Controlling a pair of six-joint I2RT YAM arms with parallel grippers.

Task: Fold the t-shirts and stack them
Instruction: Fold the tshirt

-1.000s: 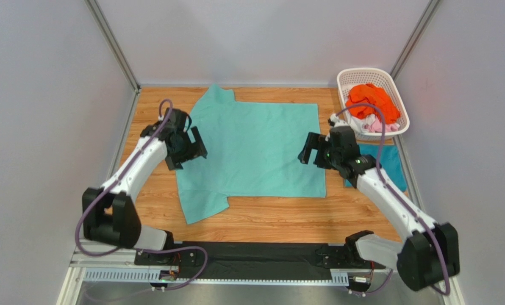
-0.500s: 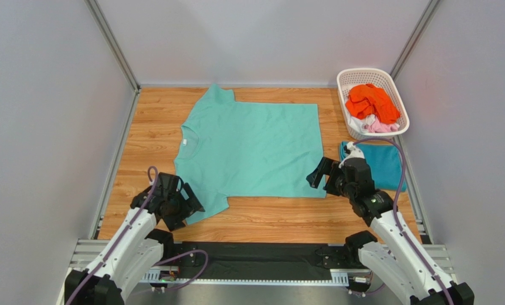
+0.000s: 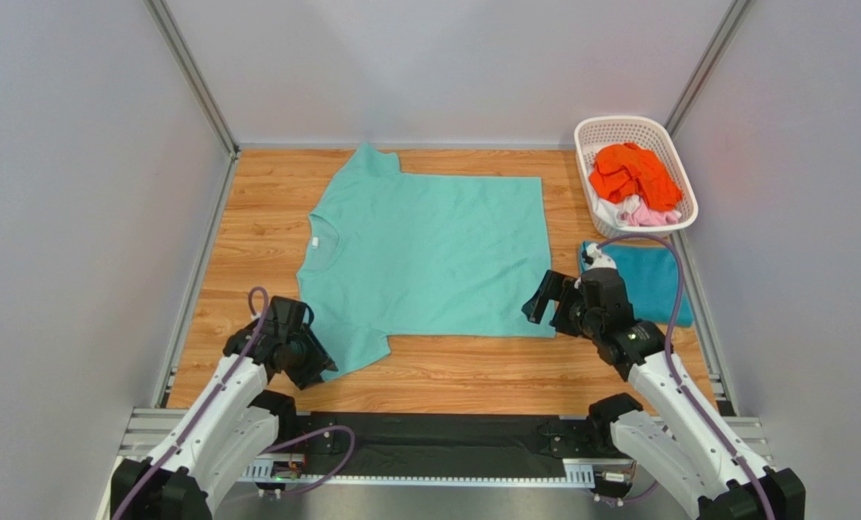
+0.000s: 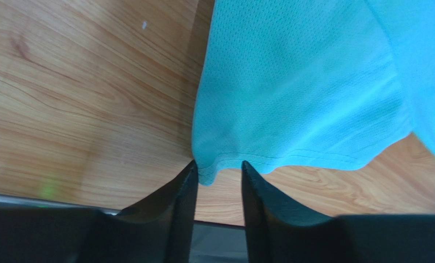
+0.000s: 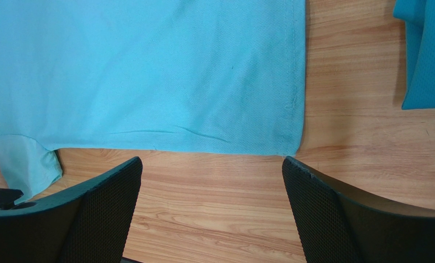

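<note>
The green shirt (image 3: 435,255) lies flat, hem toward the basket (image 3: 592,130), its near sleeve corner between my left hand's (image 4: 217,174) slightly parted fingers (image 4: 184,208), my right hand (image 5: 211,164) wide apart at the hem corner.

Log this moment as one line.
mint t-shirt spread flat | left pincer open astride near sleeve hem | right pincer open by bottom hem corner
</note>
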